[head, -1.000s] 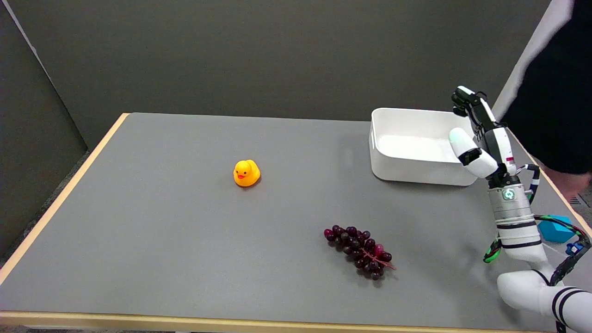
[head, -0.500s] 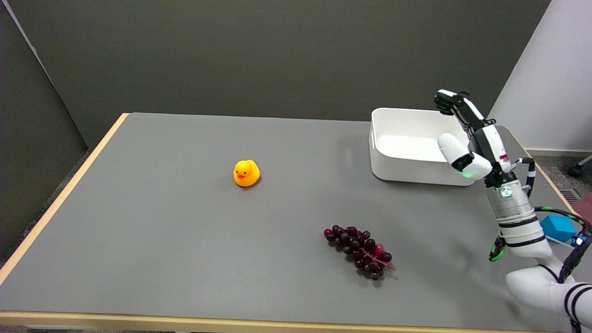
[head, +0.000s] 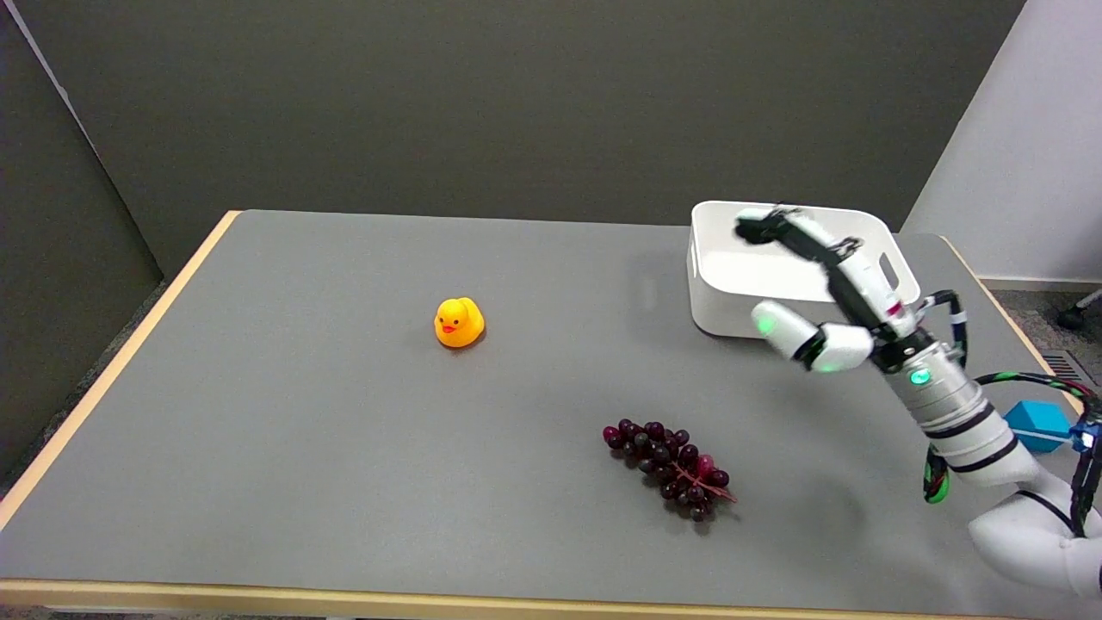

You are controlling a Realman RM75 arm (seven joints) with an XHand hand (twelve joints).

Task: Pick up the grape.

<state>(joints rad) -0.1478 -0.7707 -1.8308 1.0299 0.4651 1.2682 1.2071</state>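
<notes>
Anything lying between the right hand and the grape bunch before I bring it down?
No. In the head view, only bare grey table separates the right hand from the grapes. The white bin sits behind the hand, off that path.

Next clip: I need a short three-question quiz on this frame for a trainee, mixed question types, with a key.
1. True or false: the right hand holds the grape bunch.
2. Which lies nearest the table's front edge? A duck; B grape bunch; C white bin.
3. Fill in: the right hand hangs in front of the ___.

Key: 1 false, it is open and apart from the bunch; 2 B; 3 white bin.
</notes>
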